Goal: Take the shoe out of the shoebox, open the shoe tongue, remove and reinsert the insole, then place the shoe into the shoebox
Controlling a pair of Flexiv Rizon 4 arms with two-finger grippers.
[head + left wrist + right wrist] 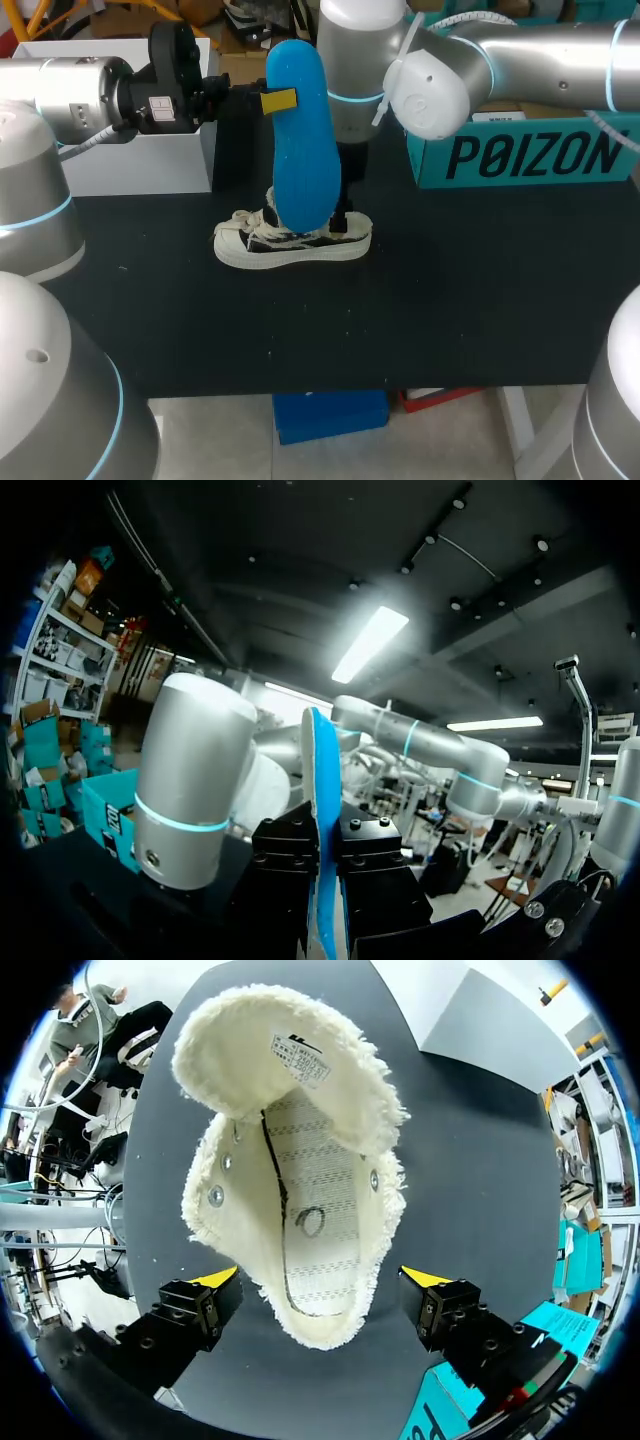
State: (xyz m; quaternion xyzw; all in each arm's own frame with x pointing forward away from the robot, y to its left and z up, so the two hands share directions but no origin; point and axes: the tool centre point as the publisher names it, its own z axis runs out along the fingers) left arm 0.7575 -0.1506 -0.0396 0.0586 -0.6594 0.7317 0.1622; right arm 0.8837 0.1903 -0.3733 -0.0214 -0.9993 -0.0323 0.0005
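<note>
Two fingers of our left gripper (325,880) are clamped on the blue insole (322,810), one on each flat face. In the head view this gripper (272,100) comes in from the left and grips the insole (302,140) on its upper half, the insole standing upright on end. Its lower end overlaps the shoe (290,245) in that view, and we cannot tell whether the two touch. Our right gripper (320,1278) hangs above the shoe (300,1190) with its fingers spread wide. The yellow tips stand on either side of the heel end and clear of it, gripping nothing. From the right wrist view we note the tongue (290,1060) folded forward and the stitched inner floor of the shoe exposed. The shoe stands on its sole near the middle of the black table (480,300), toe towards our left. The teal shoebox (520,155) sits at the far right of the table and a white box (140,150) at the far left, both well apart from the shoe.
</note>
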